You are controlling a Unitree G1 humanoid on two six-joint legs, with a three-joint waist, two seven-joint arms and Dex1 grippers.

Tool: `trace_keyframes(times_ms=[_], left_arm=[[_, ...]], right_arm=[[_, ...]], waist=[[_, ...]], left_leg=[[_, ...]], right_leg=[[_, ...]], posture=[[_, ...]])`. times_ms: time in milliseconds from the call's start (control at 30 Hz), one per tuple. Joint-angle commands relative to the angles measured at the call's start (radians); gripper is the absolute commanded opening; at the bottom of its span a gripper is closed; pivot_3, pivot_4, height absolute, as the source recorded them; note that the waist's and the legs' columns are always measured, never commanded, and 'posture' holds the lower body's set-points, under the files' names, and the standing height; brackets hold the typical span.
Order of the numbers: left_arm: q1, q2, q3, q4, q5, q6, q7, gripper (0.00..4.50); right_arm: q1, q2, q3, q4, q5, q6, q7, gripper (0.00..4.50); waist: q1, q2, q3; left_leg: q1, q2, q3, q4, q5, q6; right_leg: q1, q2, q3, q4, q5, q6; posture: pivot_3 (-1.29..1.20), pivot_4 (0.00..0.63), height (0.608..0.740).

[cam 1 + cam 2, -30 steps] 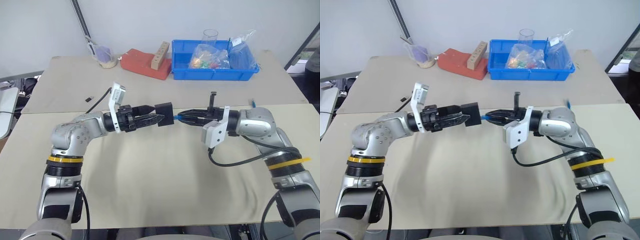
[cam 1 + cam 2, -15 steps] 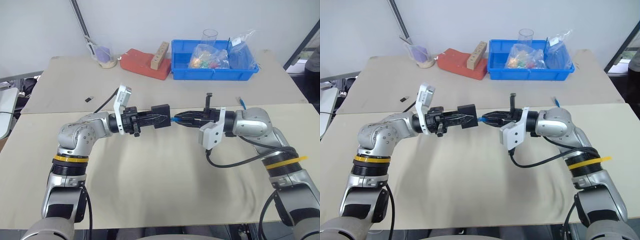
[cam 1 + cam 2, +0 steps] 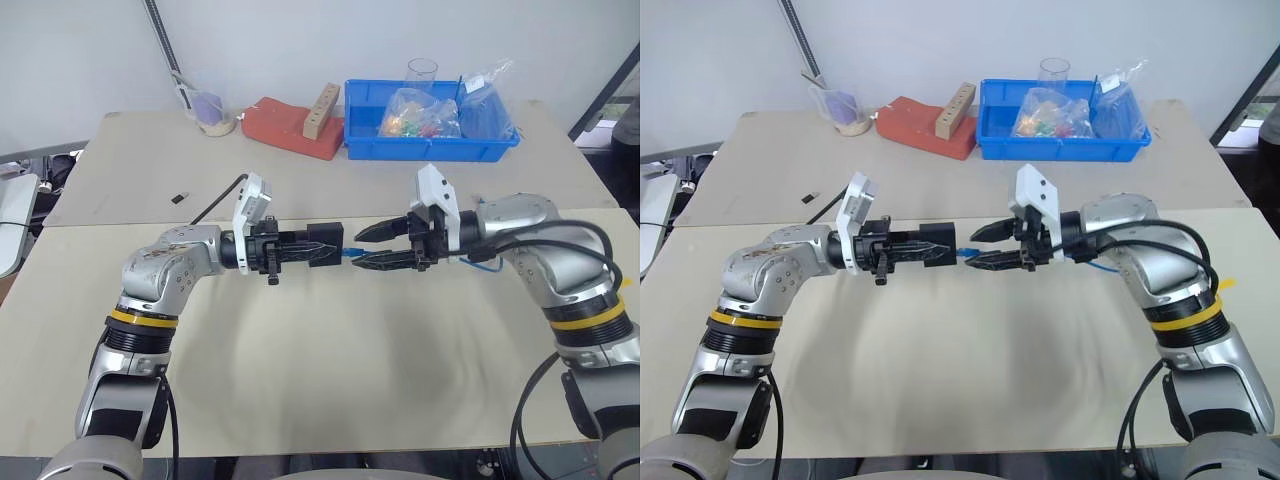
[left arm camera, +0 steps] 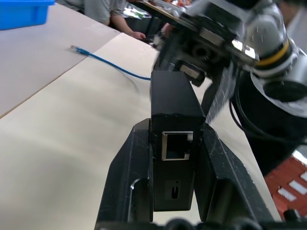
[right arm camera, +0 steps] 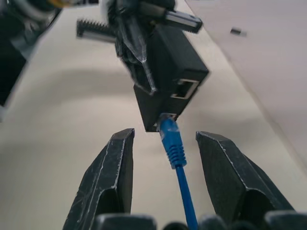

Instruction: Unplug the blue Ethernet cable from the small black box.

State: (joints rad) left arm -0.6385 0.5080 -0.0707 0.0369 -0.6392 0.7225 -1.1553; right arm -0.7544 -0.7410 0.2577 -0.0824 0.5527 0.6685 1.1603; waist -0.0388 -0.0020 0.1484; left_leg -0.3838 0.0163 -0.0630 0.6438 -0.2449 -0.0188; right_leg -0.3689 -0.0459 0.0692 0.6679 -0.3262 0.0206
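Your left tool [image 3: 325, 246] is clamped flat on the box [image 3: 328, 245], one finger on each side, holding it in the air above the table [image 3: 330, 370]. The box's long axis runs level along the tool toward the right arm. In the left wrist view an empty port [image 4: 176, 145] faces back at the camera, with a smaller slot below it.

Your right tool [image 3: 372, 246] stands partly open just beyond the box's far end, its fingers [image 5: 115, 172] on either side of the cable [image 5: 172, 146] and clear of it. The cable's blue boot points straight into the box and its plug is still seated in the port. From there the cable runs back between the fingers, and its loose end [image 4: 75, 48] lies on the table.

You can read no label or writing on the box or cable.

At the table's far edge stand a blue bin [image 3: 430, 147] with plastic bags, a red block [image 3: 290, 128] and a cup [image 3: 212, 110]. A tiny black piece [image 3: 179, 197] lies well off to the left. Nothing lies between the two tools but the cable.
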Motion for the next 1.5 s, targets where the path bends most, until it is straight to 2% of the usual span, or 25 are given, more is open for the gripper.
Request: trace_keyframes(times_ms=[33,333,633,733,867,900,1333,1500], left_arm=[[-0.015,0.005,0.002,-0.043,-0.003,-0.019,-0.020,0.58],[-0.014,0.006,0.003,-0.060,-0.002,-0.010,-0.026,0.58],[-0.018,0.005,-0.001,-0.060,0.001,-0.014,-0.032,0.58],[-0.022,0.003,-0.003,-0.065,0.000,-0.014,-0.035,0.58],[-0.025,0.004,-0.006,-0.067,-0.001,-0.012,-0.044,0.58],[-0.025,0.004,-0.007,-0.067,-0.001,-0.013,-0.046,0.58],[-0.005,0.028,-0.019,-0.095,0.007,-0.026,-0.070,0.58],[0.055,0.094,0.034,-0.129,0.005,-0.045,-0.068,0.58]], right_arm=[[-0.047,0.024,-0.039,-0.006,0.039,0.103,-0.008,2.31],[-0.071,0.053,-0.038,0.006,0.041,0.186,0.010,2.31],[-0.089,0.067,-0.032,0.024,0.023,0.186,0.024,2.31],[-0.088,0.062,-0.026,0.033,0.014,0.176,0.040,1.51],[-0.084,0.052,-0.016,0.035,0.002,0.165,0.070,0.14],[-0.084,0.052,-0.015,0.036,-0.002,0.164,0.075,0.02],[-0.056,-0.001,0.013,0.063,-0.101,0.059,0.184,0.02],[0.051,-0.138,-0.031,0.094,-0.132,0.009,0.228,0.02]], waist=[[-0.001,0.000,0.000],[-0.001,0.000,0.000],[-0.001,0.000,0.000],[-0.001,0.000,0.000],[-0.001,0.000,0.000],[-0.001,0.000,0.000],[-0.001,0.000,0.000],[0.008,0.000,0.000]], left_leg=[[0.000,0.000,0.000,0.000,0.000,0.000],[-0.001,0.000,0.000,0.000,0.000,0.000],[-0.001,0.000,-0.001,0.000,0.000,0.000],[-0.001,0.000,-0.001,0.000,0.000,0.000],[-0.001,0.000,-0.001,0.000,0.000,0.000],[0.000,0.000,-0.001,0.000,0.000,0.000],[-0.001,0.000,-0.001,0.000,0.000,0.000],[-0.001,0.000,-0.001,0.000,0.000,0.000]], right_leg=[[0.000,0.000,0.000,0.000,0.000,0.000],[0.000,0.000,0.000,0.000,0.000,0.000],[0.000,0.000,0.000,0.000,0.000,0.000],[0.000,0.000,0.000,0.000,0.000,0.000],[0.000,0.000,0.000,0.000,0.000,0.000],[0.000,0.000,0.000,0.000,0.000,0.000],[0.000,0.000,0.000,0.000,0.000,0.000],[0.000,0.000,0.000,-0.002,0.000,0.000]], posture=[[0.00,0.150,0.740],[0.00,0.150,0.740],[0.00,0.150,0.740],[0.00,0.150,0.740],[0.00,0.150,0.740],[0.00,0.150,0.740],[0.00,0.150,0.740],[0.00,0.150,0.740]])
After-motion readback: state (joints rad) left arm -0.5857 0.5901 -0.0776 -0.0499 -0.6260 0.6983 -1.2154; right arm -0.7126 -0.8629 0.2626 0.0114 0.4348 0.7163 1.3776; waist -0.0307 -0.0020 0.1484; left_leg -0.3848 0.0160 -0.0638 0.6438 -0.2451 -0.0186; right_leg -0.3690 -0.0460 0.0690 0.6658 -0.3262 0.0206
